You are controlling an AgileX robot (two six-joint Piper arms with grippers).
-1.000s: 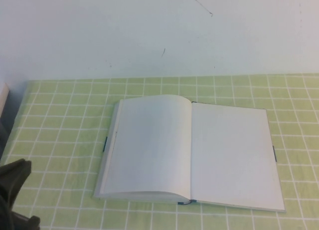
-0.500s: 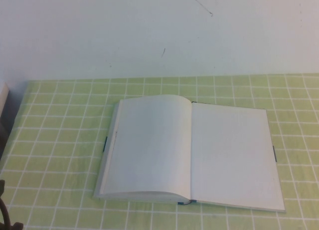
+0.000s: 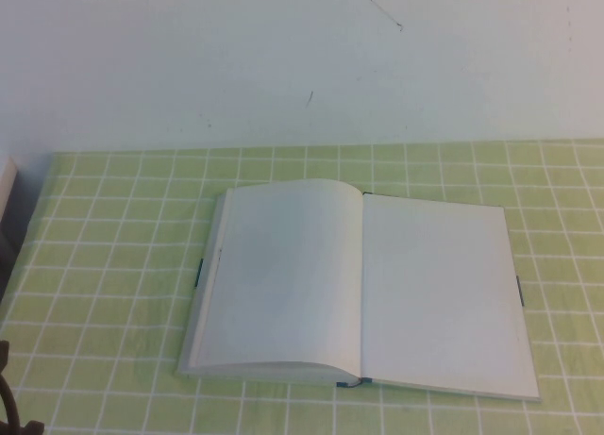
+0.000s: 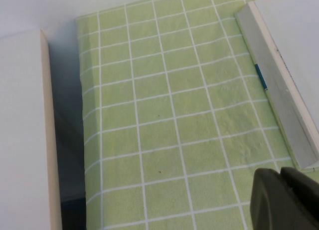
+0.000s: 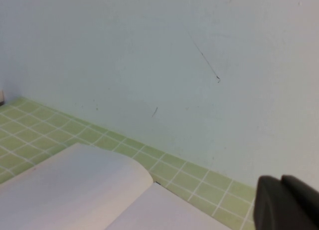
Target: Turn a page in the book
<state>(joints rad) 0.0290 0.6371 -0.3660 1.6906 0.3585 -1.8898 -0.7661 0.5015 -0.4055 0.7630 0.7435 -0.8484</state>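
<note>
Looking down, I see the book (image 3: 363, 289) lying open in the middle of the green checked surface (image 3: 113, 265). Both pages look blank and white. The page (image 3: 283, 275) at nine o'clock is thin, soft and bendy, so I think I should lift its outer edge gently. My left claw (image 4: 284, 200) and right claw (image 5: 286, 202) are both closed and hold nothing.

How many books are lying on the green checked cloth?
1: the book lies open at the middle of the cloth, both visible pages blank. The left gripper is near its left edge; the right gripper is shut.
</note>
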